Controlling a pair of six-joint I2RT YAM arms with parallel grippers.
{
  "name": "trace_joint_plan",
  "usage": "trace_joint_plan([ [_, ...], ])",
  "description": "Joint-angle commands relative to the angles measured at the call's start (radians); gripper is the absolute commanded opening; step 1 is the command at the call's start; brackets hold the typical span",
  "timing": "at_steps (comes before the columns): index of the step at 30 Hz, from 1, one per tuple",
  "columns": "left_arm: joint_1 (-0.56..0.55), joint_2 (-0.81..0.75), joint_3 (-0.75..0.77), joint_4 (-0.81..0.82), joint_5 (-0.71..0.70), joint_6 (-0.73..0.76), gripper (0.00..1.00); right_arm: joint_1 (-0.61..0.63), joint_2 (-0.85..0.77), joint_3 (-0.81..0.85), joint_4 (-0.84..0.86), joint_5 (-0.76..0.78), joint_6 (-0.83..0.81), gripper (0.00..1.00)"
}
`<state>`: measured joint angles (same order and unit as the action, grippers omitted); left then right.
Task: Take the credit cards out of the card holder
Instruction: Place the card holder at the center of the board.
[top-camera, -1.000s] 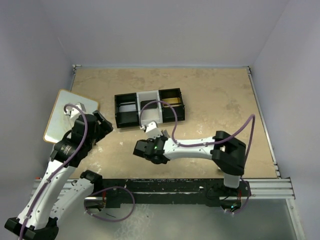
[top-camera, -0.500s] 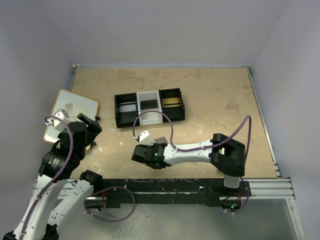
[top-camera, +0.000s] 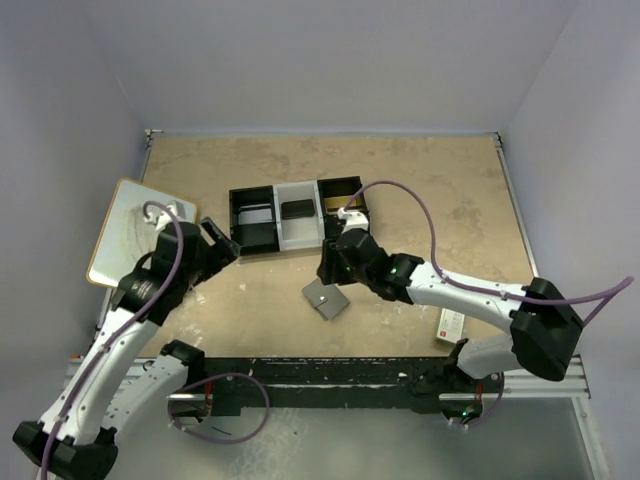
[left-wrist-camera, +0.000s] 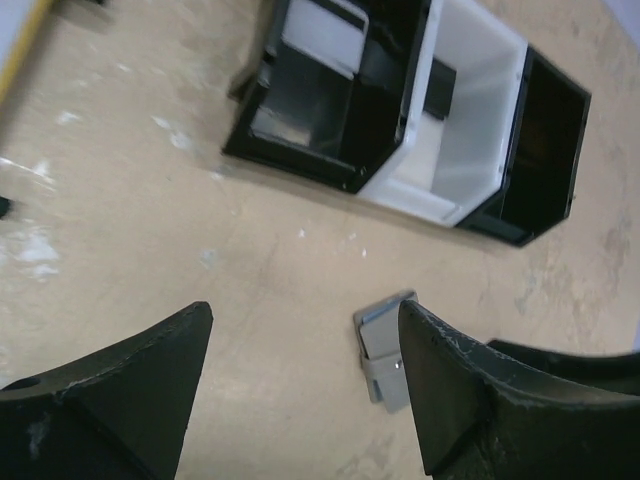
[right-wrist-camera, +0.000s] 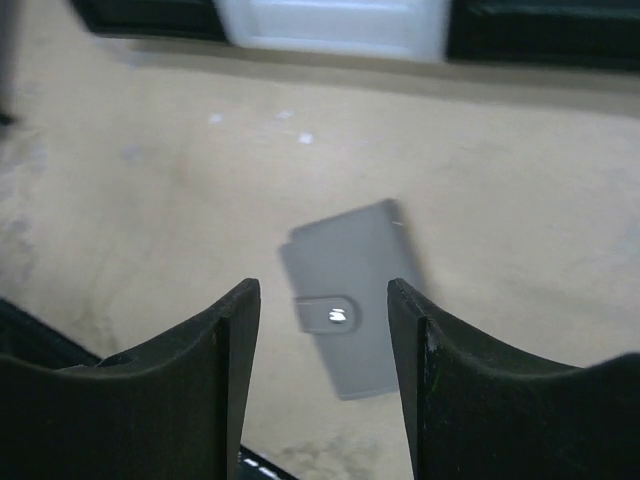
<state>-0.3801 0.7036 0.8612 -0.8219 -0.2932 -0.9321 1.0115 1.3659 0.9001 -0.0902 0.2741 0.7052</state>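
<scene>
At the far left of the table (top-camera: 430, 180) lies a pale board (top-camera: 122, 236), and just right of it the left end effector (top-camera: 220, 248) hangs open and empty, holding nothing and touching nothing. Next comes the tray (top-camera: 234, 222), with a white middle bin between two black ones. Near its front edge, flat on the table and apart from both arms, is the card holder (top-camera: 326, 299). The right end effector (right-wrist-camera: 322, 290) hovers above it with its fingers spread, gripping nothing. Well to the right, beside that arm, sits a small white-and-red box (top-camera: 451, 322). As for progress, the holder looks folded shut, no loose card lies on the bare table, and neither end effector has one, so I judge the job barely begun: the holder must first be opened, then each card drawn out. Something gold in the right bin and something dark in the middle one could be cards, but I cannot tell. The top view alone gives the whole layout, showing the board, the box and both arms. The left wrist view looks deeper into the bins but shows only one end of the holder, the rest cut off by its own finger. The right wrist view alone shows the holder's face plainly, a grey cover with a tab and snap closed across its edge, framed between the two open fingers and not touching either.
</scene>
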Motion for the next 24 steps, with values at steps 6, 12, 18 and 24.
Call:
trace_joint_plan([
  [6, -0.047, 0.169, -0.052, 0.215, 0.331, 0.081, 0.68, -0.206, 0.012, -0.176, 0.120, -0.309, 0.082, 0.53],
  [12, -0.235, 0.270, -0.049, 0.276, 0.258, 0.030, 0.67, -0.262, 0.062, -0.257, 0.265, -0.467, 0.055, 0.52],
  [18, -0.438, 0.452, -0.013, 0.348, 0.149, -0.022, 0.62, -0.284, 0.142, -0.305, 0.301, -0.489, 0.057, 0.50],
  [24, -0.615, 0.674, 0.073, 0.344, 0.037, -0.046, 0.59, -0.284, 0.143, -0.356, 0.333, -0.485, 0.121, 0.43],
])
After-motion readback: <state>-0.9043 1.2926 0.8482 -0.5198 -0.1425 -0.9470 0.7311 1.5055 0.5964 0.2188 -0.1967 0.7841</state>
